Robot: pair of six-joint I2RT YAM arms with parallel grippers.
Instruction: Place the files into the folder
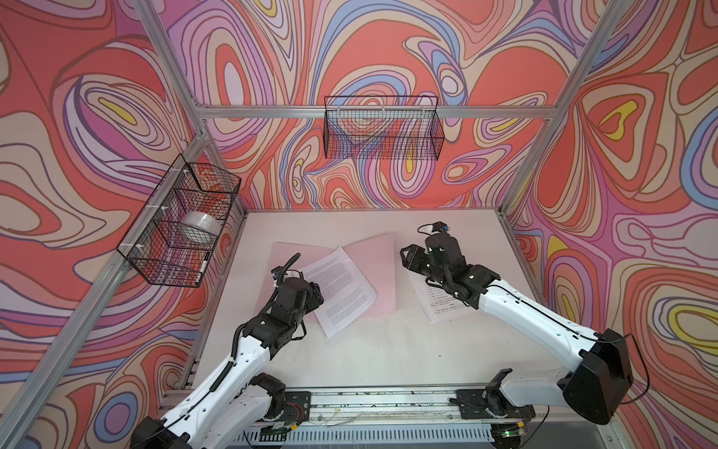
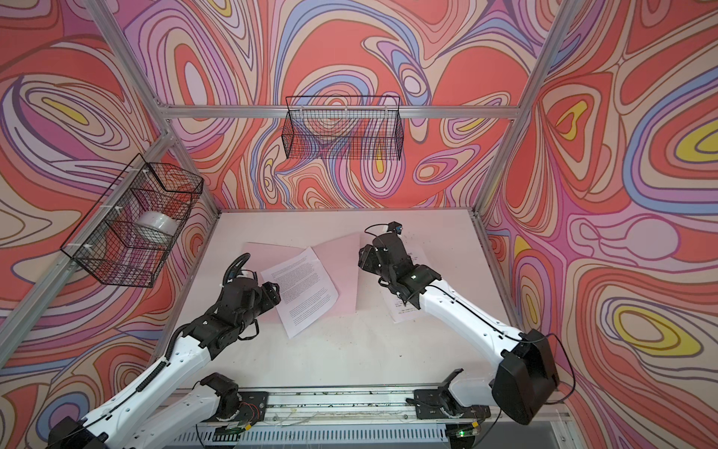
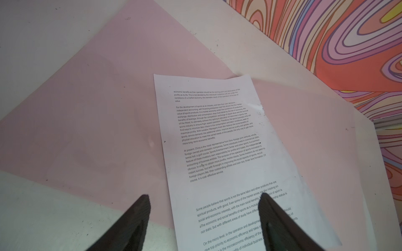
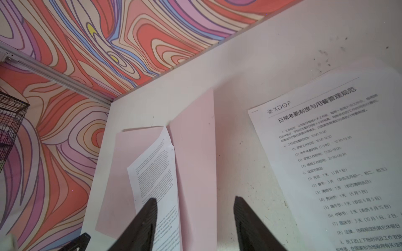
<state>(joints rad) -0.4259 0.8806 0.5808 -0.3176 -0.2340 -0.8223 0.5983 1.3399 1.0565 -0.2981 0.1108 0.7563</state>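
Note:
The pale pink folder (image 1: 371, 268) (image 2: 342, 268) lies open and flat in the middle of the table. One of the files (image 1: 342, 291) (image 2: 301, 287), a white sheet of English text, lies askew across the folder's fold, its near corner hanging off onto the table. A second file (image 1: 437, 307) (image 4: 337, 163), printed in Chinese, lies on the bare table to the right, partly under the right arm. My left gripper (image 3: 204, 195) (image 1: 316, 291) is open, straddling the first sheet's (image 3: 217, 141) near left edge. My right gripper (image 4: 194, 198) (image 1: 406, 258) is open above the folder's right leaf (image 4: 195, 152), holding nothing.
A wire basket (image 1: 182, 221) on the left wall holds a white tape roll (image 1: 200, 227). Another wire basket (image 1: 382, 128) hangs on the back wall. Aluminium frame posts border the table, and the arms' base rail (image 1: 380, 400) runs along the front edge.

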